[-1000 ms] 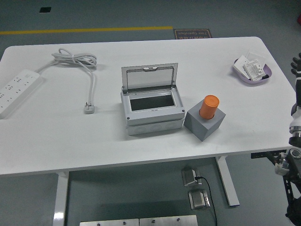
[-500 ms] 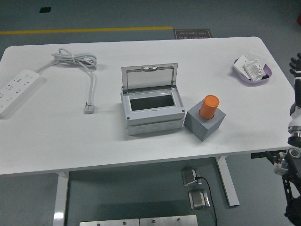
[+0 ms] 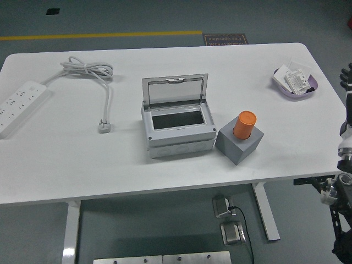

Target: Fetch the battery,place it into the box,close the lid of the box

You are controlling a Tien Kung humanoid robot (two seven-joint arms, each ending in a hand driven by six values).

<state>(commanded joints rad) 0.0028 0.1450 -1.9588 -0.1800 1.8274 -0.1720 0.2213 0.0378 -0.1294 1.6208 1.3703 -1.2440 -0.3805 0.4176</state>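
An orange cylindrical battery (image 3: 245,125) stands upright in a grey block holder (image 3: 240,144) right of the table's middle. Just left of it sits the grey box (image 3: 177,132), its clear-windowed lid (image 3: 175,89) hinged up at the back and the dark inside exposed. My right hand (image 3: 347,77) shows only as a black sliver at the picture's right edge, beyond the table's right end and well away from the battery. Its forearm (image 3: 346,143) runs down that edge. The left arm is out of view.
A purple dish (image 3: 297,89) with white parts sits at the far right. A white power strip (image 3: 18,104) lies at the left edge, its coiled cable (image 3: 88,70) and plug (image 3: 104,127) left of the box.
My right hand has stayed at the right edge of the picture. The battery, holder and box have not moved.
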